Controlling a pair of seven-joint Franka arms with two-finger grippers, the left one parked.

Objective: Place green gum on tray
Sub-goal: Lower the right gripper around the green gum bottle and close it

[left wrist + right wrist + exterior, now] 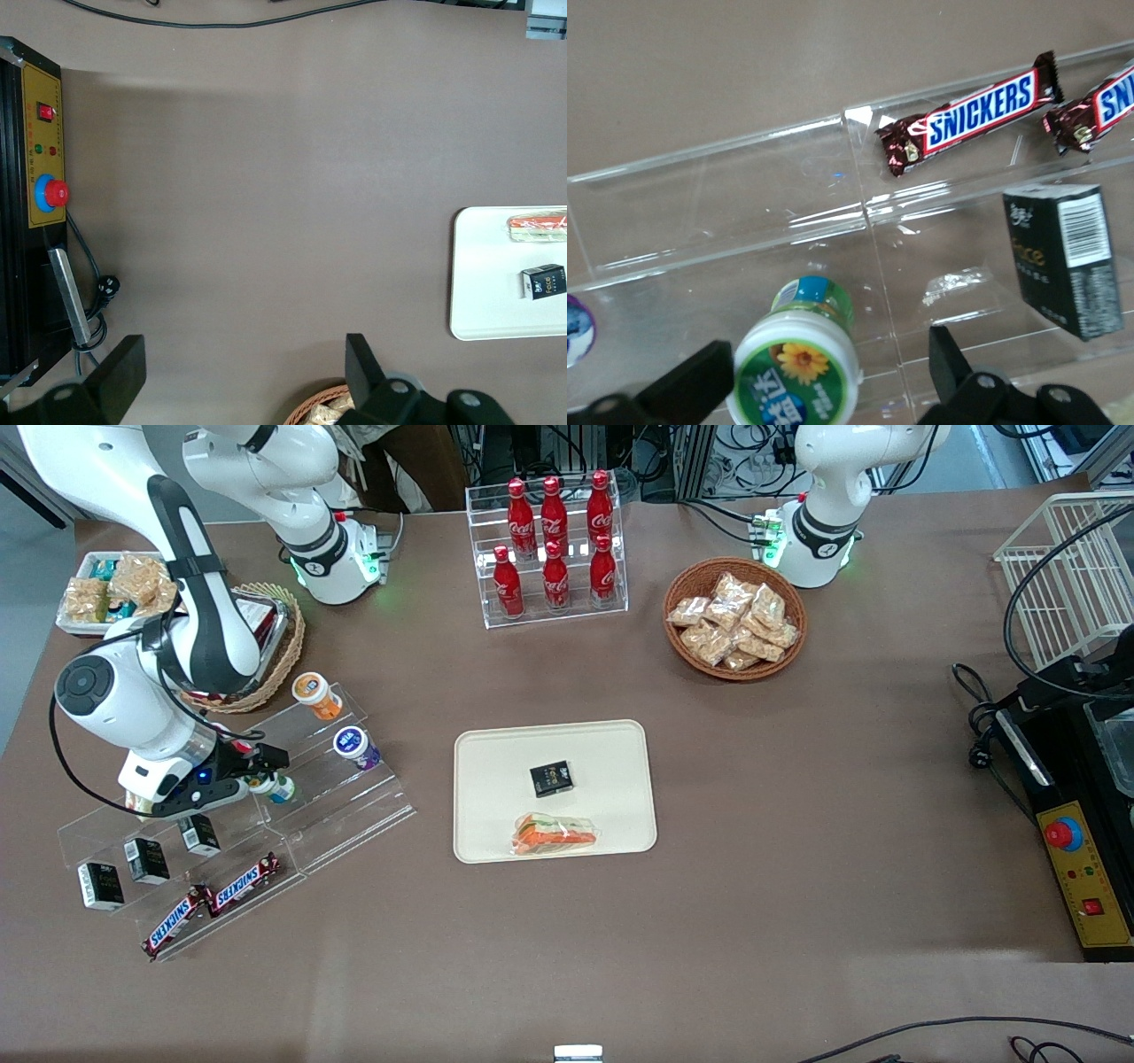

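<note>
The green gum (275,786), a small green-teal bottle with a white lid and a green-and-yellow mark, stands on the clear acrylic stepped stand (354,802) toward the working arm's end of the table. My right gripper (262,772) is low over it and open. In the right wrist view the gum's lid (796,376) sits between the two black fingers (946,359) of the gripper (824,367); one finger is close to the lid, the other is apart from it. The cream tray (496,779) lies at the table's middle; it also shows in the left wrist view (478,266).
A purple bottle (356,746) and an orange bottle (315,695) stand on the higher steps. Black boxes (1067,257) and Snickers bars (970,113) lie on the lower steps. A black box (551,778) and a wrapped sandwich (555,835) lie on the tray.
</note>
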